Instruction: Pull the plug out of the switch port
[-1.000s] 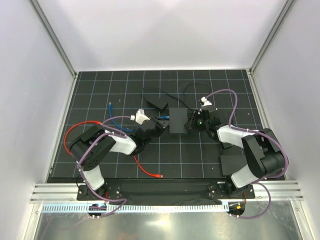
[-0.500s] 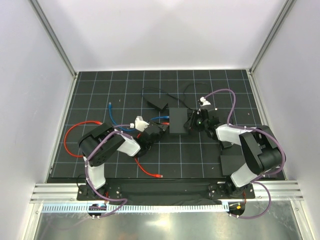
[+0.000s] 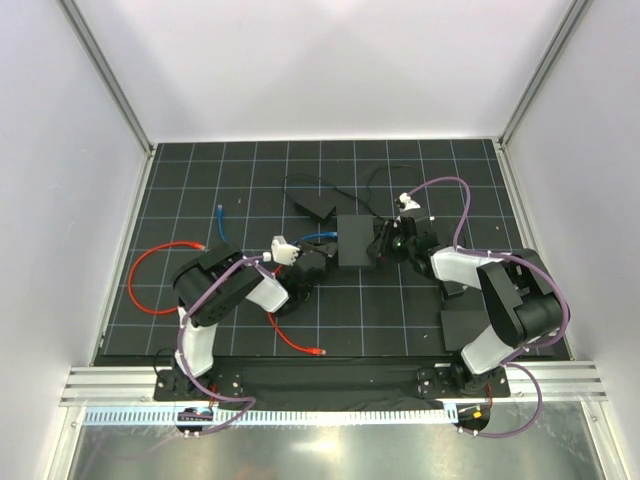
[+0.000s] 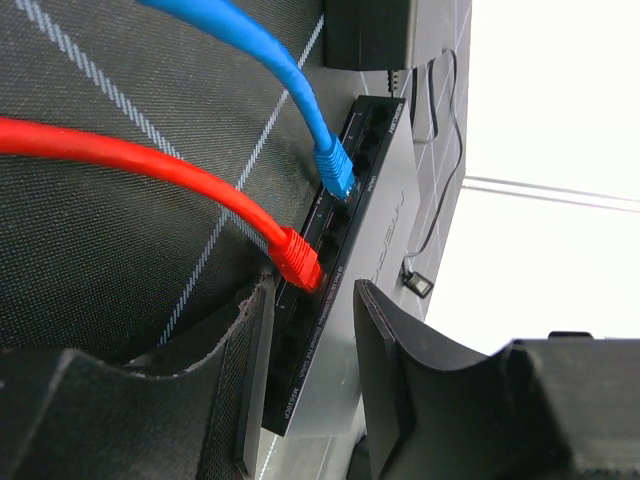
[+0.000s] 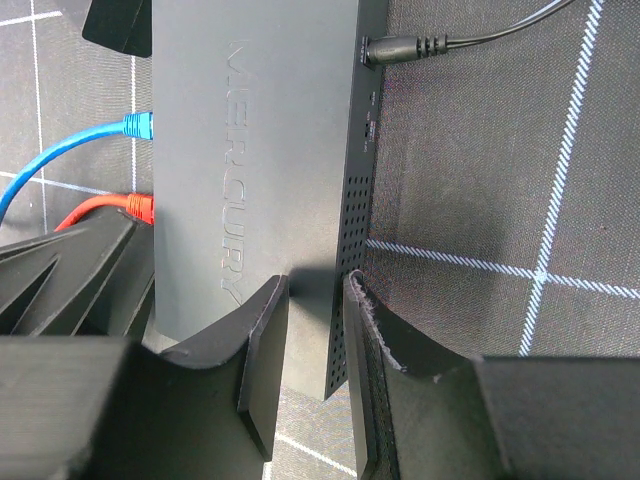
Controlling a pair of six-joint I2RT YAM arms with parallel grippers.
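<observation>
The switch (image 3: 353, 240) is a flat black box in mid-table. In the left wrist view its socket edge (image 4: 345, 225) holds a red plug (image 4: 298, 258) and a blue plug (image 4: 335, 175). My left gripper (image 4: 312, 300) is open. Its fingers (image 4: 385, 370) straddle the near end of the socket edge, just short of the red plug. It sits left of the switch in the top view (image 3: 320, 260). My right gripper (image 5: 312, 290) is shut on the switch's (image 5: 250, 150) perforated right edge, and shows in the top view (image 3: 380, 245).
A thin black power cord (image 5: 470, 35) plugs into the switch's right side. A black power brick (image 3: 312, 205) lies behind the switch. A flat black plate (image 3: 465, 325) lies near the right arm. Red cable (image 3: 150, 262) and blue cable (image 3: 222, 225) trail left, and a loose red plug (image 3: 318, 352) lies near the front.
My left gripper has moved down slightly and is still at the switch's socket edge. The right gripper has stayed on the switch.
</observation>
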